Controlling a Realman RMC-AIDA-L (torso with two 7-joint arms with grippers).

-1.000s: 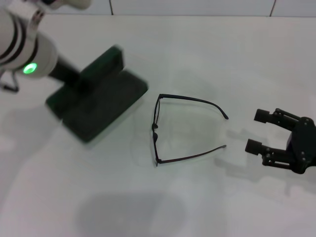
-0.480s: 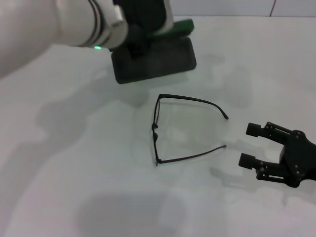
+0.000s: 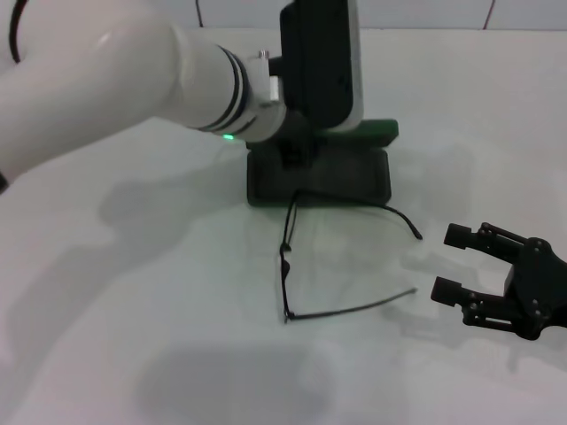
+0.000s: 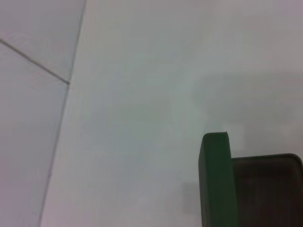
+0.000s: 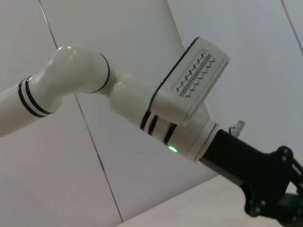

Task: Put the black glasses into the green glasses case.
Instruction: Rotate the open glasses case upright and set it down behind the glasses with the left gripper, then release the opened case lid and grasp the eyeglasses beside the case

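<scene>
2 arms show in the head view. The left arm (image 3: 133,80) reaches in from the left side across the table (image 3: 106,336), and its wrist housing hangs over the case (image 3: 321,173). The left gripper itself is mostly hidden under that housing, but its fingers are closed around the case.

The case is open and sits on the table toward the far middle. Its dark lined tray faces up, and a green edge of the lid shows along its far right side. In the left wrist view the green lid edge (image 4: 215,179) stands beside the dark lining at the corner of the picture, with bare table around it.

The glasses (image 3: 288,257) lie unfolded on the table just in front of the case, partly overlapping its near edge. The front frame runs toward the robot from the case's near edge, and the 2 temple arms point to the right. The far temple crosses the case's near edge; contact cannot be told.

The right gripper (image 3: 454,264) hovers low at the right side, its 2 fingers spread apart and holding nothing, just beyond the tips of the temple arms and not touching them. The right wrist view shows the left arm against a wall, with some of the table and a bit of the green case.
</scene>
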